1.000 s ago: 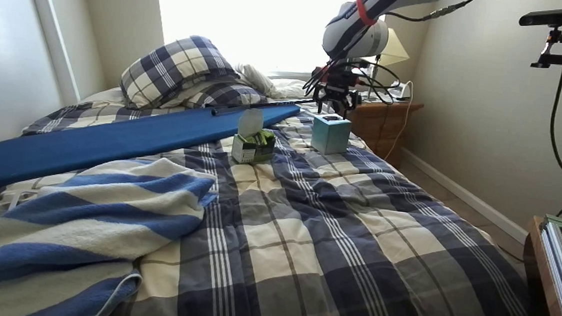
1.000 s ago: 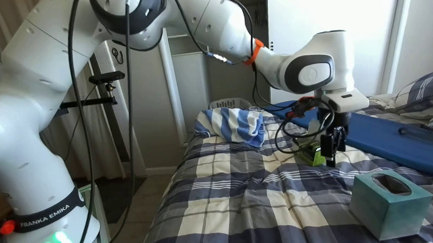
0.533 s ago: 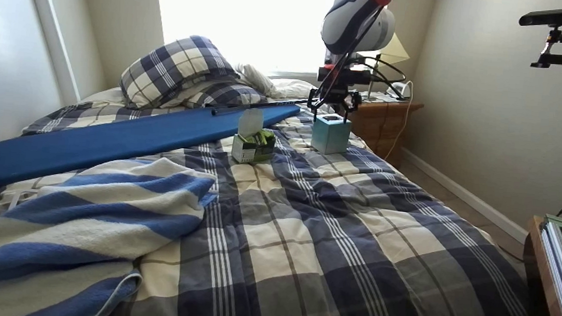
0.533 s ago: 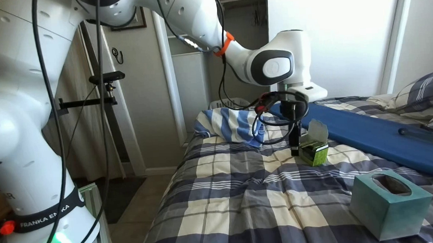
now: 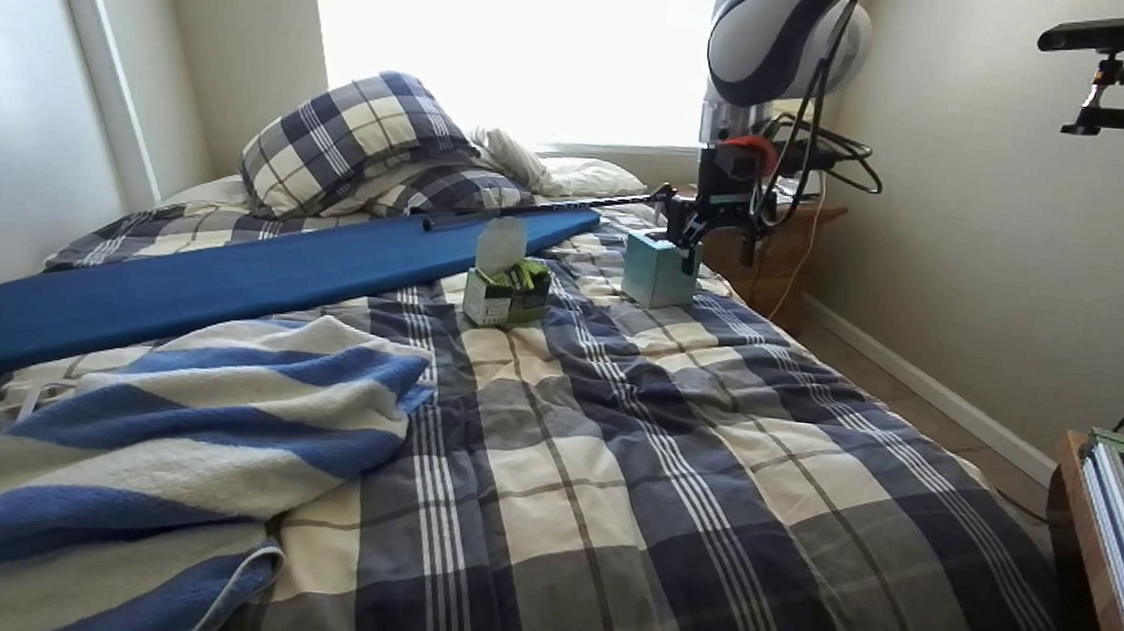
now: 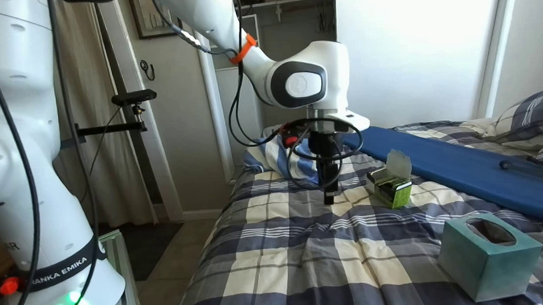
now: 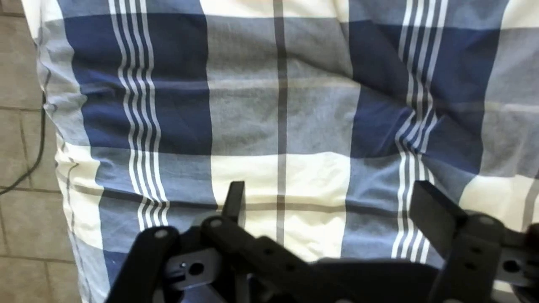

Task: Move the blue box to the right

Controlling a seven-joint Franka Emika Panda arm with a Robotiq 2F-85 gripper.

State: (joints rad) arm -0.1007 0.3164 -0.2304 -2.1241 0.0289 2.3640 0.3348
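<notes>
The blue box (image 5: 647, 280) is a teal cube-like box with a paler top and a dark oval opening. It stands upright on the plaid bed, also in an exterior view (image 6: 477, 258). My gripper (image 5: 720, 261) hangs above the bed, fingers down, and overlaps the box's top right in that view. In an exterior view the gripper (image 6: 328, 198) is well apart from the box, farther back and to its left. In the wrist view the gripper (image 7: 330, 200) has its fingers wide apart with only bedcover between them. The box is out of the wrist view.
A small open green box (image 6: 397, 194) stands on the bed between gripper and blue board (image 6: 463, 170). A striped towel (image 5: 242, 431) lies on the bed. A dark rod (image 5: 530, 213) lies by the pillows. The bed edge (image 7: 71, 202) and tiled floor show in the wrist view.
The arm and gripper have moved away from the blue box, leftward in an exterior view, and the wrist has turned. Blue box and green box have not moved.
</notes>
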